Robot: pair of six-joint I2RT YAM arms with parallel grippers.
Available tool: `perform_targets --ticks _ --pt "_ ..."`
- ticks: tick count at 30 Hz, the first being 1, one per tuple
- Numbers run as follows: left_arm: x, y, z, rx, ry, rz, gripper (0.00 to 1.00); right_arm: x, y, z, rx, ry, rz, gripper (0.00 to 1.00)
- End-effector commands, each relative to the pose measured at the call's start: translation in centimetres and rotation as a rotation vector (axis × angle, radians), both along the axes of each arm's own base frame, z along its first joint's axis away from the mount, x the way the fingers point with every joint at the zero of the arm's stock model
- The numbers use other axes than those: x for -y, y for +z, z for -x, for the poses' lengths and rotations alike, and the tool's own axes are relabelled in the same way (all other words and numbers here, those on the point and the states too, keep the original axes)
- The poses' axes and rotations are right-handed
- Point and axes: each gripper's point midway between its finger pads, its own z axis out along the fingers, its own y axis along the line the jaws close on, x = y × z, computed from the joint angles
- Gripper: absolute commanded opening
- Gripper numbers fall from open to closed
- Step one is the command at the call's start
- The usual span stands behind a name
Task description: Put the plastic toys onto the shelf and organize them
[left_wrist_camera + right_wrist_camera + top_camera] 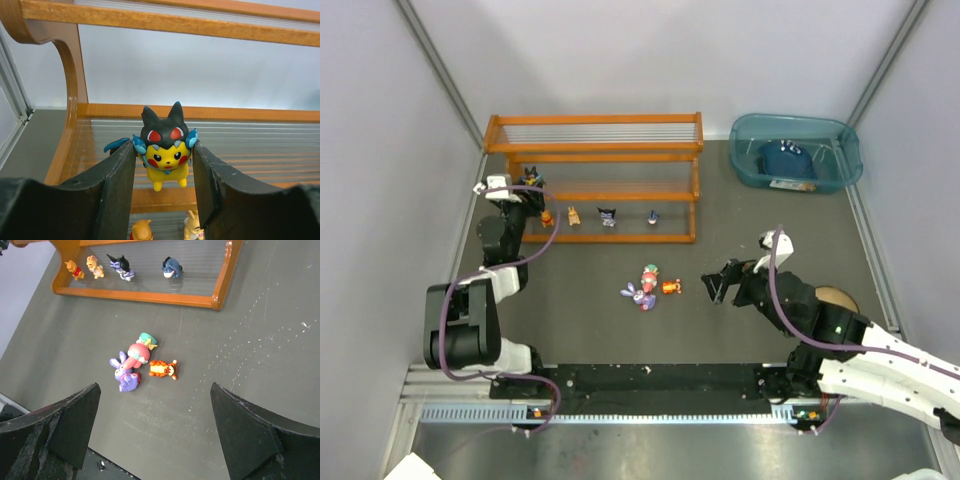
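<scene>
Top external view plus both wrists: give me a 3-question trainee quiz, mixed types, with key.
1. True or false: the left arm's fingers are shut on the black-and-yellow plastic cartoon figurine.
2. How many small plastic figurines stand on the lowest tier of the orange-framed wire-rod shelf?
3. The orange striped plastic tiger figurine lies: A) on the dark grey table; B) in a bin; C) on the shelf's top tier.
Key: 1 true; 2 four; 3 A.

The black arms (pixel 470 330) have white segments, looping purple cables (pixel 771 270) and scuffed matte-black pincer fingers (pixel 250 437).
</scene>
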Motion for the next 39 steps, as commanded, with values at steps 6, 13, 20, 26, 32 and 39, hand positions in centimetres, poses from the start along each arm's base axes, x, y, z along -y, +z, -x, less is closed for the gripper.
perform_targets --ticks 6,13,20,26,32,39 --pt "0.1 2.6 -0.4 0.120 -0.022 -0.042 0.00 -0.7 2.0 -0.5 0.029 0.010 -0.009 0.93" --pt "0.6 1.7 -0.9 0.106 -0.052 -0.061 0.00 -0.8 1.8 -0.5 0.028 0.013 0.001 0.93" --pt "0.8 1.4 -1.2 0.101 -0.068 -0.053 0.00 -0.8 1.7 -0.6 0.028 0.013 0.002 0.94" --pt "0.7 1.0 -1.7 0.079 -0.063 -0.044 0.05 -0.8 1.7 -0.7 0.027 0.009 0.005 0.94" --pt "0.5 0.5 -1.9 0.060 -0.055 -0.046 0.15 -0.8 1.6 -0.7 0.028 0.010 0.010 0.94" --pt "0.9 0.1 -1.7 0.059 -0.065 -0.051 0.32 -0.7 1.3 -0.8 0.022 0.008 0.013 0.94"
